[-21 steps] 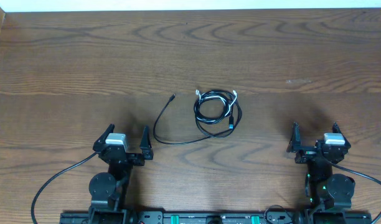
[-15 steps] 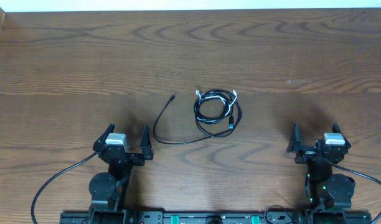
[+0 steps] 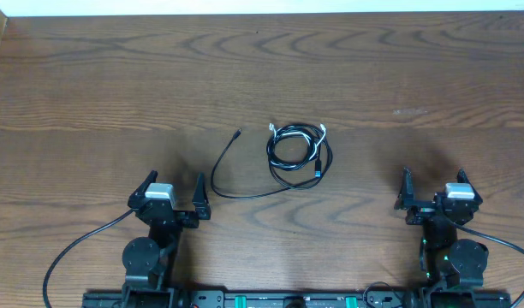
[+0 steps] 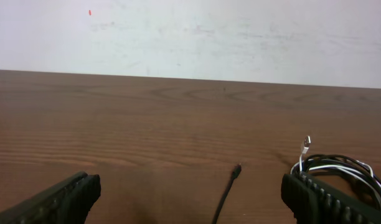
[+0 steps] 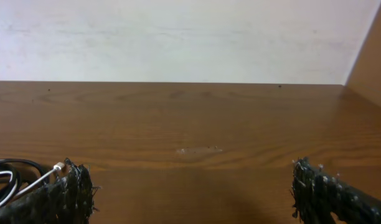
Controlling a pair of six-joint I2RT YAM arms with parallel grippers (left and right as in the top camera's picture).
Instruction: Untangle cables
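Cables (image 3: pixel 298 152) coiled at frame centre. Left gripper (image 3: pixel 174 186) lower left, right gripper (image 3: pixel 433 181) lower right; jaws spread, nothing gripped.

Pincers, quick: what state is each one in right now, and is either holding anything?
Left pincer: open, holding nothing, clear of the cables.
Right pincer: open, holding nothing.

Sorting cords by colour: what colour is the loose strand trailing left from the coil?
Black; the loose strand shows best in the overhead view.
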